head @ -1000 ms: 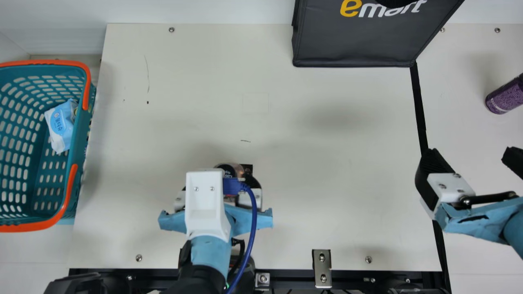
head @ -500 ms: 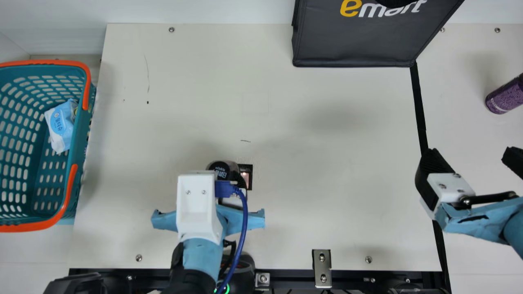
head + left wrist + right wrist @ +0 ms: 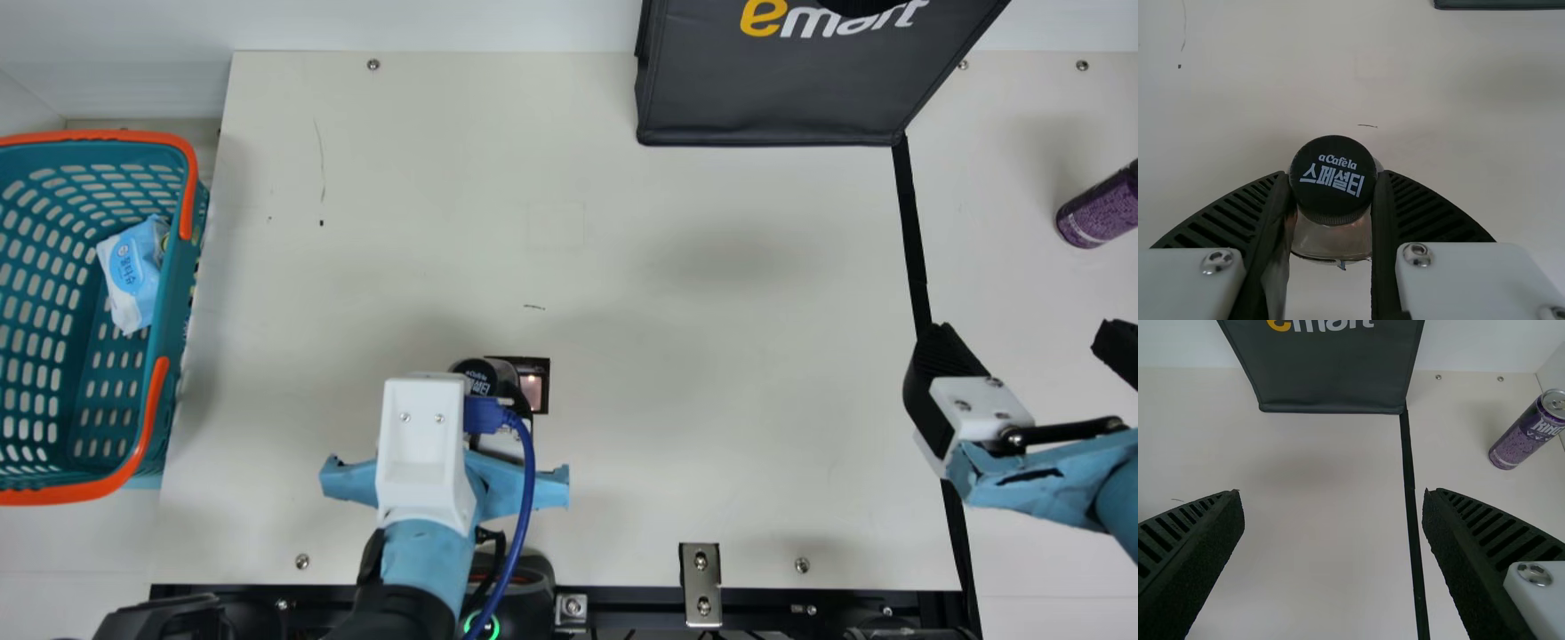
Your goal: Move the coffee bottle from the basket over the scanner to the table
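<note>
Your left pincer (image 3: pixel 1333 175) has edged leftward, gripping the coffee bottle (image 3: pixel 1331 241) cap-up at the left edge of the scanner (image 3: pixel 533 384), presumably keeping its base readable, while your right pincer (image 3: pixel 1333 492) is open.

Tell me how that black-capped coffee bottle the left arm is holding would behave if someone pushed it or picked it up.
The coffee bottle has a shiny, see-through wall, so it may be somewhat slippery to hold. Its round black cap and rounded body suggest it would roll fairly easily if it toppled onto its side.
</note>
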Available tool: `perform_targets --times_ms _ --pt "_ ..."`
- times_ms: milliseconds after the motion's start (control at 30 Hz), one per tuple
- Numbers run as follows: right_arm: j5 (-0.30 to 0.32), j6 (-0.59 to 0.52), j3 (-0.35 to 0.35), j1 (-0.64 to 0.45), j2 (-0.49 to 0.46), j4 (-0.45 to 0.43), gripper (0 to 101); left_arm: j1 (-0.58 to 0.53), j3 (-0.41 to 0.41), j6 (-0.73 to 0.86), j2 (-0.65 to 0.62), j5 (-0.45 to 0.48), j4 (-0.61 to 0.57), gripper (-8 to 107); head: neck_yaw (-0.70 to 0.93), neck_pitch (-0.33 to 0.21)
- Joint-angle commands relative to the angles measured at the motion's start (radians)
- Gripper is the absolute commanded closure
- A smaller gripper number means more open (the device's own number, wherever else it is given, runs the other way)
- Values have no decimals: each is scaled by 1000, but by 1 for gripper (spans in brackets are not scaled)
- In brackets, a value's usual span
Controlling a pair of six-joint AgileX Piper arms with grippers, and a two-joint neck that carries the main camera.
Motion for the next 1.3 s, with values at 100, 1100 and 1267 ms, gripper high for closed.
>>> perform_targets --times_ms 100,1100,1267 --pt "0 0 0 0 0 0 6 15 11 6 -1 -18 -19 47 2 -29" --pt "0 0 0 0 0 0 6 67 74 -41 -12 -126 115 102 2 -29" --pt "1 0 0 0 0 0 6 44 61 40 -51 -111 90 107 2 -29"
